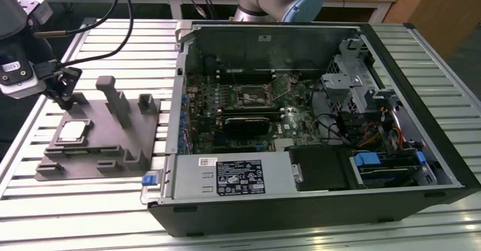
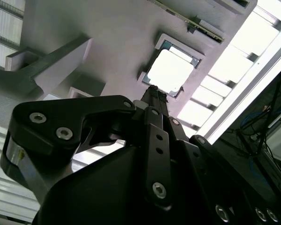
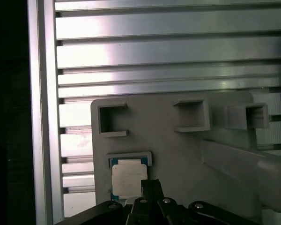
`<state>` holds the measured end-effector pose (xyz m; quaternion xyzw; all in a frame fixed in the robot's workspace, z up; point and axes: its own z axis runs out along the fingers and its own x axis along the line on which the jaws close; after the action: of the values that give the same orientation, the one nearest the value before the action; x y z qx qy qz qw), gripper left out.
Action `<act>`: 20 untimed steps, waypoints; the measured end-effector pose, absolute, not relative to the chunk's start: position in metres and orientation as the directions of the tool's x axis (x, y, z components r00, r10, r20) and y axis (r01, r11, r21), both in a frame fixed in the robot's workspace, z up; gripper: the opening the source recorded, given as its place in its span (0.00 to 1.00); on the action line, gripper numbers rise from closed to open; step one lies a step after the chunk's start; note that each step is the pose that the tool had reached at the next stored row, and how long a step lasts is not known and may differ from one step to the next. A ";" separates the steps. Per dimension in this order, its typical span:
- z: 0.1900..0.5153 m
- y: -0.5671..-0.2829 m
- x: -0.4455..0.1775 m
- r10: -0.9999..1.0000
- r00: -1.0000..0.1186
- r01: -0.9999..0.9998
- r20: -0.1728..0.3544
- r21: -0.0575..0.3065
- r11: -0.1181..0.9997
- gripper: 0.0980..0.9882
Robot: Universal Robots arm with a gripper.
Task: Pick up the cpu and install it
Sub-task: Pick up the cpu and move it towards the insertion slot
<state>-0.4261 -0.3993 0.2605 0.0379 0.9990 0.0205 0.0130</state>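
The cpu (image 1: 73, 131), a small square chip with a pale silver top, lies flat in a shallow pocket of the grey fixture (image 1: 101, 141) at the exterior view's left. My gripper (image 1: 69, 100) hangs just above the fixture, a little behind the cpu and apart from it. Its fingers look shut with nothing between them. In both wrist views the narrow fingertips (image 2: 153, 90) (image 3: 151, 183) end right beside the cpu (image 2: 171, 70) (image 3: 128, 180). The motherboard's black-framed socket (image 1: 254, 95) sits inside the open computer case (image 1: 421, 93).
Tall posts (image 1: 114, 96) and small blocks rise from the fixture beside the gripper. The case's wall (image 1: 178, 93) stands between fixture and motherboard. A black block (image 1: 244, 126), drive cages and cables fill the case. The slotted aluminium table (image 1: 112, 43) carries everything.
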 end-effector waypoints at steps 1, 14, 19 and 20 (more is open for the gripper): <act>0.260 -0.399 -0.426 0.076 -0.997 0.075 -0.024 0.042 0.996 0.01; 0.250 -0.400 -0.429 0.076 -0.997 0.075 -0.024 0.041 0.996 0.01; 0.247 -0.400 -0.430 0.076 -0.997 0.075 -0.025 0.041 0.996 0.01; 0.246 -0.400 -0.430 0.076 -0.997 0.075 -0.024 0.041 0.996 0.01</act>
<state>-0.4299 -0.4001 0.2462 0.0378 0.9990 0.0202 0.0130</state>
